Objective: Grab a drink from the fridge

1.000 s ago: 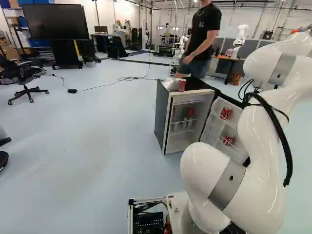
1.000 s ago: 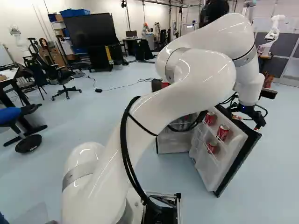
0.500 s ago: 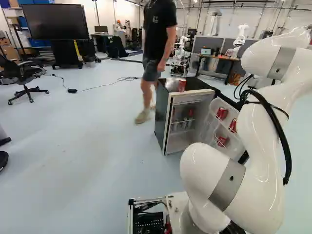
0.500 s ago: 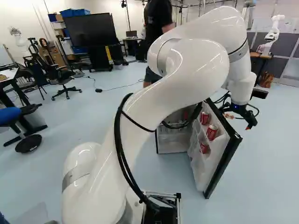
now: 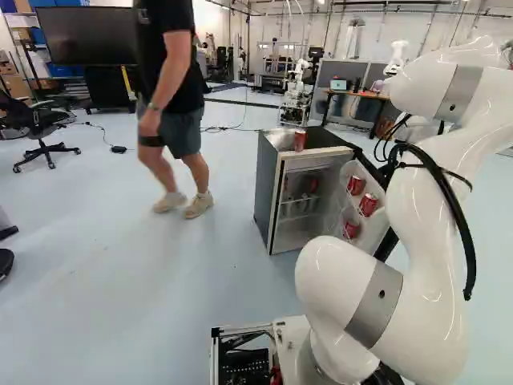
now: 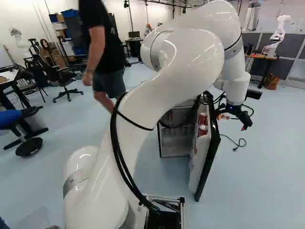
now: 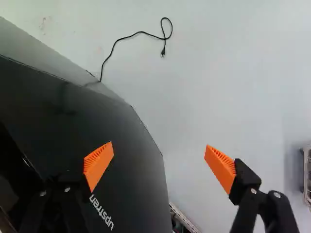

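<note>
evidently, the fridge (image 5: 268, 192) stands with its door (image 6: 211, 148) partly open. one can (image 5: 300, 140) rests upright on the fridge top; further cans (image 5: 368, 204) sit in the door racks. gripper (image 7: 159, 149): positioned on the outer side of the door, fingers (image 7: 221, 167) spread, nothing held between them. in the wrist view one finger overlaps the dark door panel, the other the floor (image 7: 233, 97); contact cannot be confirmed. step in hand, as judged: swinging the door shut, the can on top presumably being the wanted drink. recommended: press near the free edge with one finger's side, follow the hinge arc, and push slowly so racked cans do not tip. risk noted: the edge catching between the fingers.
</note>
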